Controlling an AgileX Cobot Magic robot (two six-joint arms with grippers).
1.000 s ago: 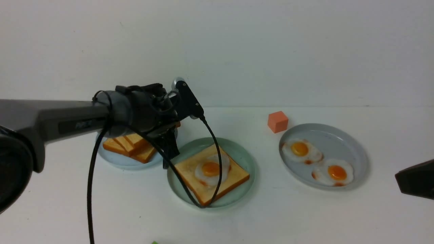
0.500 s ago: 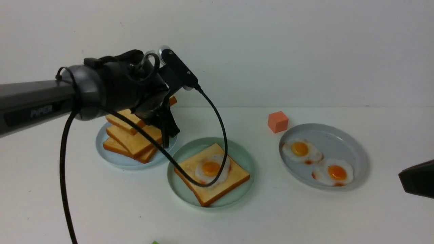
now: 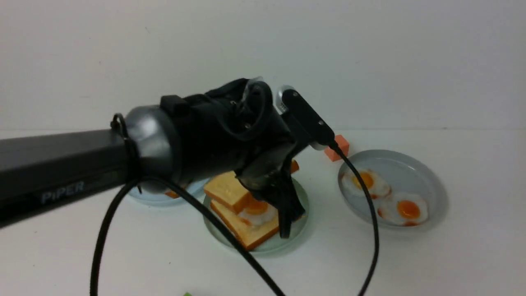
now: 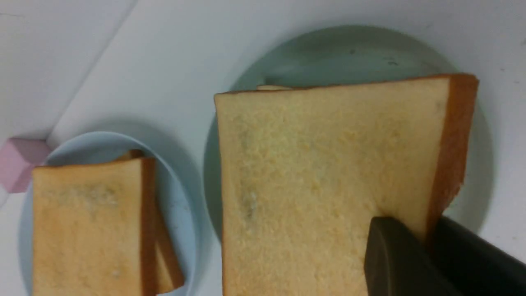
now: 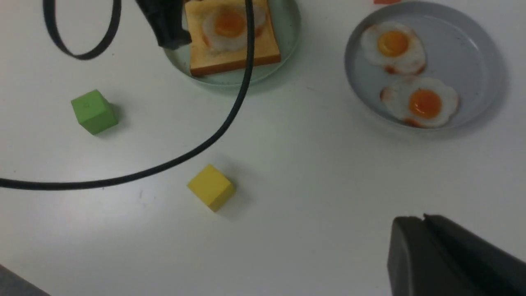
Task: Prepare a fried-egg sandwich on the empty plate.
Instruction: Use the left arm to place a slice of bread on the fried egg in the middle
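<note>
The mint-green plate (image 3: pixel 271 246) holds a toast slice (image 3: pixel 246 234) with a fried egg (image 3: pixel 257 210) on it. My left gripper (image 3: pixel 287 220) is shut on the crust edge of a second toast slice (image 3: pixel 226 189). It holds that slice just above the egg, tilted, covering most of it. In the left wrist view this held slice (image 4: pixel 328 185) hides nearly all of the plate (image 4: pixel 353 53), and the gripper (image 4: pixel 427 238) pinches its corner. My right gripper (image 5: pixel 423 220) is shut and empty, high over bare table near the front right.
A pale blue plate (image 4: pixel 102 144) to the left carries the remaining toast stack (image 4: pixel 86 230). A grey plate (image 3: pixel 411 164) with two fried eggs sits at the right. An orange cube (image 3: pixel 341 144), pink cube (image 4: pixel 18 162), green cube (image 5: pixel 93 112) and yellow cube (image 5: pixel 211 187) lie about. The left arm's cable (image 5: pixel 197 148) trails over the table.
My left gripper lifted a slice off the stack on the blue plate and carried it right, over the egg on the mint-green plate. The right gripper no longer shows in the front view.
</note>
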